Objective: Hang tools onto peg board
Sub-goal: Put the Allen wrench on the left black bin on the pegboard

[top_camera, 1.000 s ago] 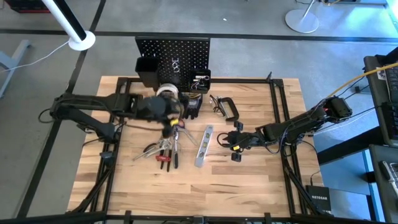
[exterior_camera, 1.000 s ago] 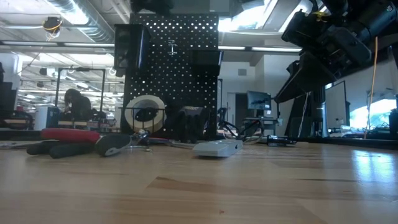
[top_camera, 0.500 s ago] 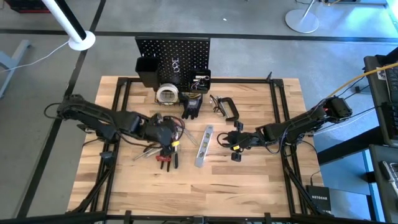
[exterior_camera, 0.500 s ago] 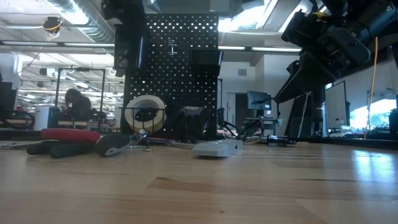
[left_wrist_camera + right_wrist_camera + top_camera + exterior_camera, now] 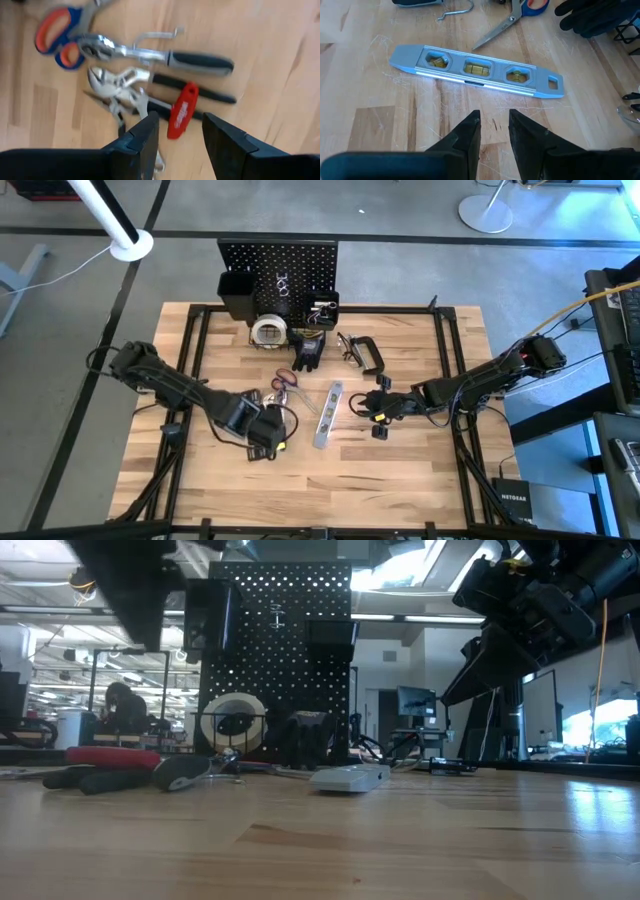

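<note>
Pliers (image 5: 181, 111) lie straight under my left gripper (image 5: 180, 135), in the tool pile toward the table's front-left, handles running roughly crosswise to the part-open, empty fingers. That alignment is what my next drop depends on, I judge. My left arm reaches low across from the left edge. My right gripper (image 5: 494, 131), also part open and empty, waits beside the level (image 5: 476, 69) mid-table. Peg board (image 5: 278, 268) stands at the back edge.
</note>
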